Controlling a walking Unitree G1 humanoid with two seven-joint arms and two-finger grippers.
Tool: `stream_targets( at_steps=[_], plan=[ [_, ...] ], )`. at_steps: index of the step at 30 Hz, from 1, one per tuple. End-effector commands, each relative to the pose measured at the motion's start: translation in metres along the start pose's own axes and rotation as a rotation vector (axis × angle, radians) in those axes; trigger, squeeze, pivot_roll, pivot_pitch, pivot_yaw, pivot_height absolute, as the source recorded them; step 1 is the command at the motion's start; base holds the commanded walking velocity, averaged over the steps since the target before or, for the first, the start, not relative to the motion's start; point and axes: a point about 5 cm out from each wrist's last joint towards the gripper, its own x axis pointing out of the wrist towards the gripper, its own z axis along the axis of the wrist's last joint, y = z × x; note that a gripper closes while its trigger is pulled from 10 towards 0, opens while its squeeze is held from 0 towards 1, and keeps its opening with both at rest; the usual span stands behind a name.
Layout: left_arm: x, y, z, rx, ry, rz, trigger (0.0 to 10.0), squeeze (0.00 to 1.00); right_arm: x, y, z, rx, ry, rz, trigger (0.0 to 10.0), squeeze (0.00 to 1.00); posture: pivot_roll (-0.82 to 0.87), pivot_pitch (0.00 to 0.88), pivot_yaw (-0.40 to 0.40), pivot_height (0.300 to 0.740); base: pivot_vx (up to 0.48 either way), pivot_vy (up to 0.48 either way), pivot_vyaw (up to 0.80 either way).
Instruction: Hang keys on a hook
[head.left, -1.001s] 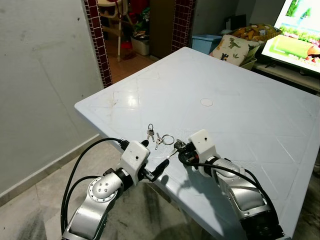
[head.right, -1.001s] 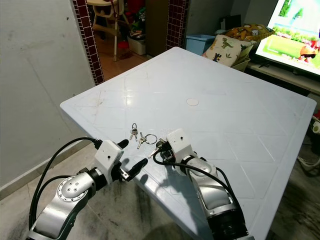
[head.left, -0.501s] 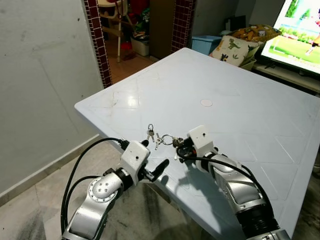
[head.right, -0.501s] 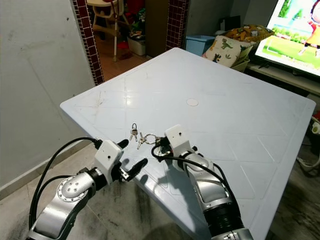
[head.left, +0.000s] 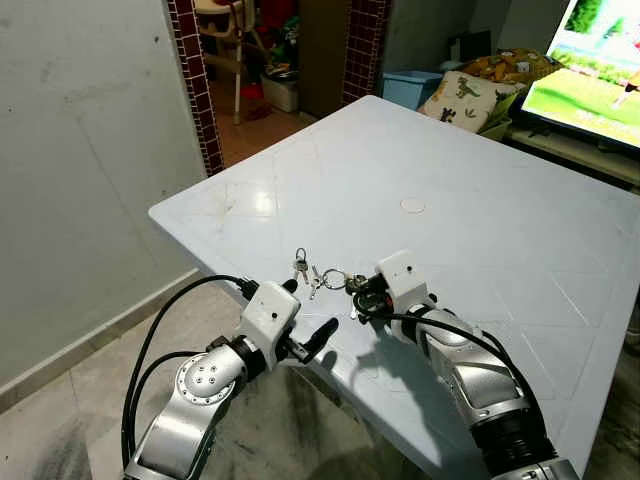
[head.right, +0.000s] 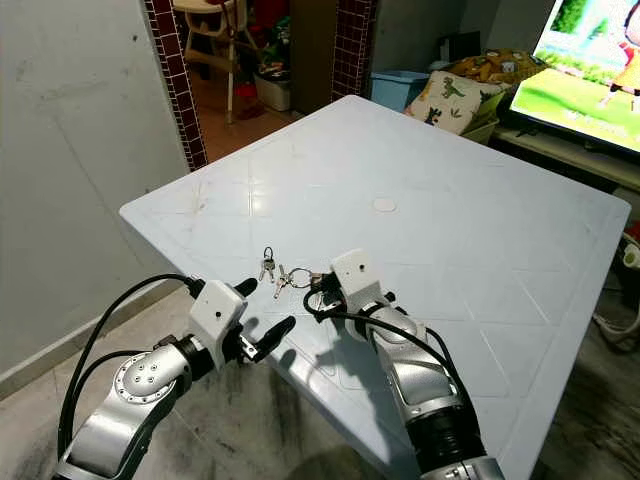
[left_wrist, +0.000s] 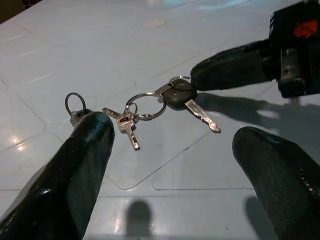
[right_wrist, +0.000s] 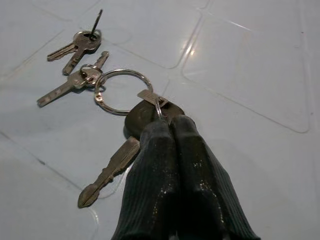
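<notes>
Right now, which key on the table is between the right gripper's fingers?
The black-headed key, clamped by the right gripper; the small silver keys lie free beyond the ring.

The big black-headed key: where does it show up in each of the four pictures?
Left eye view: black-headed key, mid-table, at the right gripper.
Right eye view: near the table's front edge.
Left wrist view: upper middle.
Right wrist view: centre.
Shared landmark: large key ring.

Five keys (right_wrist: 107, 172), four rings (right_wrist: 122, 90), one table (head.left: 480, 200).
</notes>
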Motion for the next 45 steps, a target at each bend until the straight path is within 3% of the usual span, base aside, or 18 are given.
stream_targets(
  at_steps=[1,16,17,19,20,21,27,32,45],
  plan=[
    [0.003,-0.002,0.002,0.017,-0.003,-0.005,10.0,0.00,0.000,-0.005,0.001,0.006,-0.002,-0.022,0.0,0.00,0.03,0.000,-0.047,0.740,0.000,0.000,0.00],
    [0.003,-0.001,0.002,0.012,-0.009,0.018,10.0,0.00,0.005,-0.011,0.022,0.041,-0.128,-0.093,0.0,0.00,0.03,0.000,-0.059,0.740,0.000,0.000,0.00],
    [0.003,-0.001,0.002,0.013,-0.009,0.019,10.0,0.00,0.005,-0.010,0.022,0.024,-0.132,-0.082,2.4,0.00,0.04,0.000,-0.059,0.740,0.000,0.000,0.00],
    [0.003,-0.001,0.002,0.014,-0.009,0.019,10.0,0.00,0.005,-0.008,0.022,0.008,-0.136,-0.070,2.4,0.00,0.04,0.000,-0.059,0.740,0.000,0.000,0.00],
    [0.003,-0.001,0.002,0.013,-0.009,0.019,10.0,0.00,0.005,-0.008,0.022,0.012,-0.137,-0.069,10.0,0.29,0.03,0.000,-0.059,0.740,0.000,0.000,0.00],
    [0.003,-0.001,0.002,0.013,-0.009,0.019,10.0,0.00,0.004,-0.008,0.023,0.025,-0.149,-0.060,10.0,1.00,0.03,0.000,-0.059,0.740,0.000,0.000,0.00],
    [0.003,-0.001,0.002,0.013,-0.011,0.017,10.0,0.00,-0.001,-0.008,0.027,-0.014,-0.199,-0.033,10.0,1.00,0.03,0.000,-0.058,0.740,0.000,0.000,0.00],
    [0.003,-0.001,0.002,0.013,-0.012,0.017,10.0,0.00,-0.003,-0.011,0.018,-0.104,-0.135,0.014,10.0,1.00,0.03,0.000,-0.055,0.740,0.000,0.000,0.00],
    [0.002,-0.003,0.007,-0.005,-0.047,-0.017,10.0,0.00,0.001,-0.008,0.008,-0.152,-0.052,0.067,10.0,1.00,0.04,0.000,-0.052,0.740,0.000,0.000,0.00]
  ],
)
